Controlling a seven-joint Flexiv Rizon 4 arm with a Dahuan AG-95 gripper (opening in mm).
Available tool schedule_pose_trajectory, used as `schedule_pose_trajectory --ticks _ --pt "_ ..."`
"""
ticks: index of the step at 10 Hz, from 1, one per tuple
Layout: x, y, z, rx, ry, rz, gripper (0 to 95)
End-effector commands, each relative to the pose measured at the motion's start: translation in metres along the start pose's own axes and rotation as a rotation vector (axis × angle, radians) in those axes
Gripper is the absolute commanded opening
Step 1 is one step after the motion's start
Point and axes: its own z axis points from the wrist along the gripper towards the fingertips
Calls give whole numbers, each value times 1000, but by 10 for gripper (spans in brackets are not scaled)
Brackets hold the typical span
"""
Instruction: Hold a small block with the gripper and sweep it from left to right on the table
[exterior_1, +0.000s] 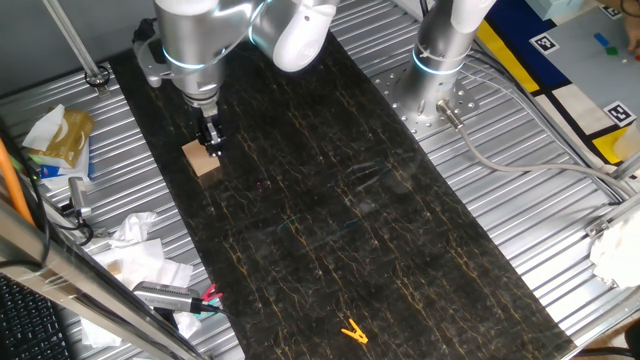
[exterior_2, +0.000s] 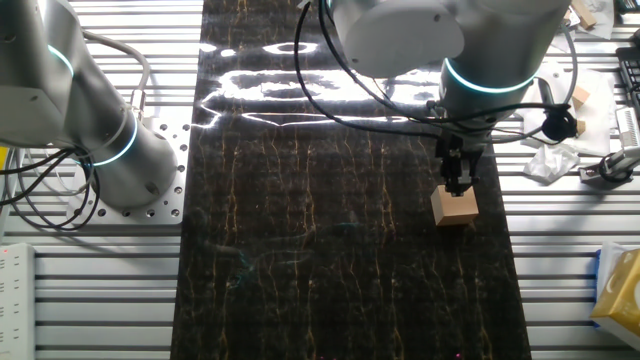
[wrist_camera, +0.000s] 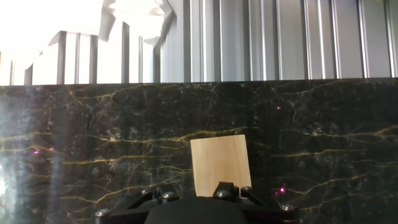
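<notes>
Small block (exterior_1: 203, 160): tan wooden cube, near the ribbed-sheet edge of the table (exterior_1: 330, 210); whether resting on it or held above it cannot be told. Gripper (exterior_1: 209, 141): at the cube's top; whether pinched or merely touching cannot be told.

From the hand camera, the gripper (wrist_camera: 205, 208) is cut off by the bottom edge, its fingertips in sight. It covers the small block's (wrist_camera: 217, 163) near edge (whether the fingers clamp it, I cannot tell).
</notes>
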Motion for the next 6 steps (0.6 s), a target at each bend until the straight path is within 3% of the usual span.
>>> schedule_pose_trajectory --ticks 1,6 --pt "0 0 0 -10 1 1 380" --pt "-1 1 2 -7 3 -5 380"
